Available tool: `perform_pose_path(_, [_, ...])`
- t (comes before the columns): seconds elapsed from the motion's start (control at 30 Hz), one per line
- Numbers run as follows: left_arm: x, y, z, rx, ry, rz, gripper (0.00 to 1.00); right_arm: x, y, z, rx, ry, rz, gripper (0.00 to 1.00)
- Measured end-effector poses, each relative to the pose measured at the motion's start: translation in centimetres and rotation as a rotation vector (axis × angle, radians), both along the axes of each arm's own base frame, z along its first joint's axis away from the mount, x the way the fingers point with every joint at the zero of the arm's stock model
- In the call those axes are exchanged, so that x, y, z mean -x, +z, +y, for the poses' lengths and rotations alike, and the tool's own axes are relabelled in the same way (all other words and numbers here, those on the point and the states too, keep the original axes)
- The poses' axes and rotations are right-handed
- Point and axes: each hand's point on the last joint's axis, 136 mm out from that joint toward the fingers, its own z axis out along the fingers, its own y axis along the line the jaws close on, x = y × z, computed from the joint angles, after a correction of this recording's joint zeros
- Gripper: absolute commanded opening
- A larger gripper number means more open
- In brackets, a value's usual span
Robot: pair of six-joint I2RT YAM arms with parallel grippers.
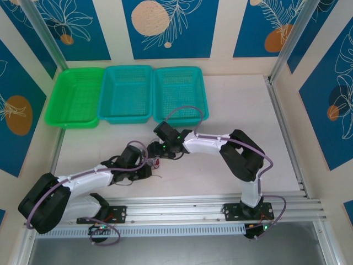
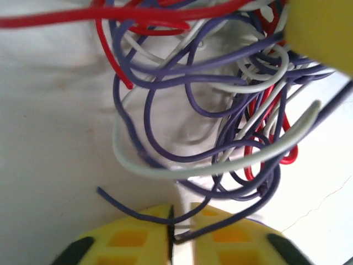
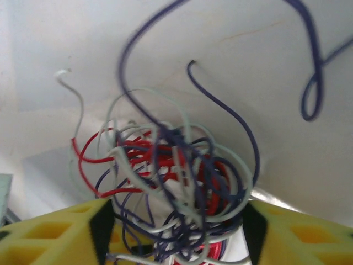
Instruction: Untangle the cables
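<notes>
The cables [image 1: 156, 163] lie as one small knot of thin black, white and red wire on the white table between both arms. My left gripper [image 1: 149, 164] reaches the knot from the left. In the left wrist view its yellow fingers [image 2: 127, 240] stand almost together and pinch a strand of the black cable [image 2: 239, 217], which looks dark purple here. White cable [image 2: 220, 168] and red cable [image 2: 116, 16] loop above. My right gripper [image 1: 159, 156] comes from behind. Its jaws [image 3: 176, 232] stand wide apart, open, with the tangle [image 3: 176, 176] filling the gap between them.
Three baskets stand in a row at the back: a green basket [image 1: 77, 96] and two teal baskets [image 1: 128, 91] [image 1: 179, 91]. A metal rail [image 1: 193, 210] runs along the near edge. The right gripper's yellow finger [image 2: 325, 33] hangs over the knot.
</notes>
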Motion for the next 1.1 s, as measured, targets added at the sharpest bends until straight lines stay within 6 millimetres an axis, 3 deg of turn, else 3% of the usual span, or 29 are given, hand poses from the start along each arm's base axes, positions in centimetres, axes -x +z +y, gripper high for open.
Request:
perform_pose_path(0.07, [0.0, -0.1, 0.1, -0.008, 0.0, -0.005, 0.0, 0.0, -0.5, -0.3, 0.02, -0.014, 0.003, 0.43])
perform_pose_path(0.17, [-0.2, 0.1, 0.5, -0.016, 0.008, -0.025, 0.0, -0.2, -0.8, -0.9, 0.051, -0.034, -0.002, 0.27])
perform_pose_path(0.27, [-0.6, 0.7, 1.7, -0.052, 0.048, -0.074, 0.0, -0.4, -1.0, -1.7, 0.076, -0.059, -0.023, 0.24])
perform_pose_path(0.37, [-1.0, 2.5, 3.1, -0.07, 0.105, -0.146, 0.0, -0.2, -1.0, -4.4, 0.119, -0.106, -0.054, 0.24])
perform_pose_path(0.47, [-1.2, 4.2, 4.8, -0.089, 0.161, -0.209, 0.0, 0.3, -0.9, -8.9, 0.169, -0.197, -0.069, 0.24])
perform_pose_path(0.7, [-1.6, 5.7, 8.2, -0.179, 0.264, -0.228, 0.0, 0.3, -1.8, -23.5, 0.306, -0.631, 0.004, 0.25])
perform_pose_path(0.83, [-2.3, 6.1, 8.6, -0.212, 0.272, -0.214, 0.0, 1.0, -2.8, -28.7, 0.35, -0.81, 0.067, 0.3])
perform_pose_path(0.9, [-2.6, 5.9, 8.6, -0.227, 0.267, -0.205, 0.0, 1.7, -2.7, -29.7, 0.37, -0.829, 0.078, 0.39])
perform_pose_path(0.97, [-2.6, 5.5, 8.4, -0.233, 0.252, -0.189, 0.0, 1.9, -2.0, -29.2, 0.375, -0.787, 0.045, 0.49])
perform_pose_path(1.03, [-2.6, 5.2, 7.9, -0.216, 0.237, -0.175, 0.0, 1.8, -0.3, -27.8, 0.387, -0.716, -0.034, 0.6])
perform_pose_path(1.1, [-2.8, 5.2, 7.3, -0.19, 0.225, -0.173, 0.0, 1.5, 2.4, -25.1, 0.364, -0.62, -0.148, 0.65])
